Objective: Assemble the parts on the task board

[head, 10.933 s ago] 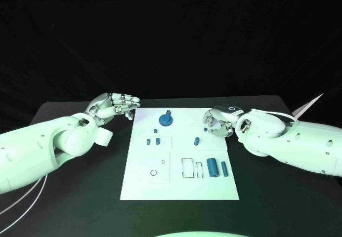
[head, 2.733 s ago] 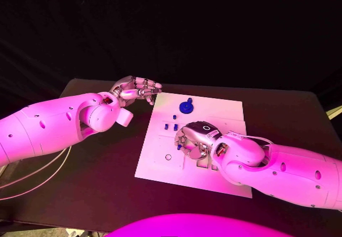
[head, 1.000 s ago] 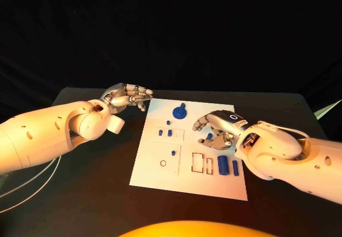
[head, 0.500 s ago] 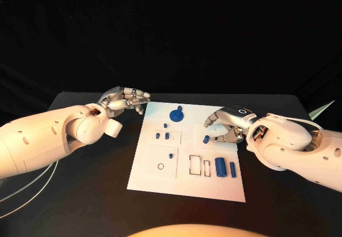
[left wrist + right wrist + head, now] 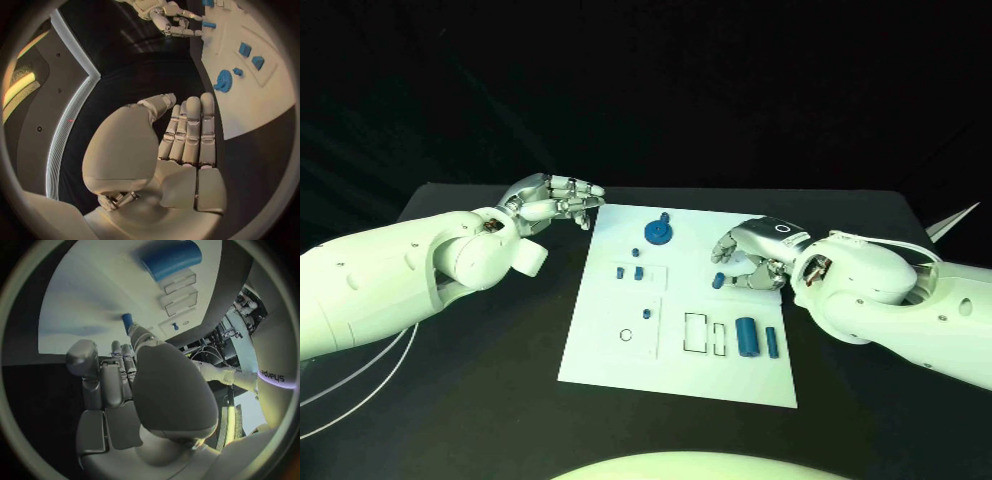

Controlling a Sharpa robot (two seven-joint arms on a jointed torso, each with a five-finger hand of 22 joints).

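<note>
You are looking at the right hand [image 5: 750, 262] sitting at the three o'clock edge of the task board [image 5: 733, 375], its fingers curling toward a small blue peg [image 5: 717, 281] that is standing on the board's right half; from the head view you cannot tell whether the fingertips are pinching the peg or only touching it, and the right wrist view is showing the fingers folded close together right beside it. Compared with a moment ago, that hand has been drawing outward from over the board's middle to this edge, and the peg is now showing clear of the palm, so the judgement is that this piece is still loose and about to be grasped. The left hand [image 5: 557, 198] is staying curled with nothing in it, just off the board's eleven o'clock corner above the black table [image 5: 473, 380]. The round blue gear [image 5: 655, 234] is resting at the board's twelve o'clock end, two small blue blocks [image 5: 629, 272] are standing left of centre, and two blue cylinders [image 5: 757, 337] are still lying loose at five o'clock, waiting for you.
</note>
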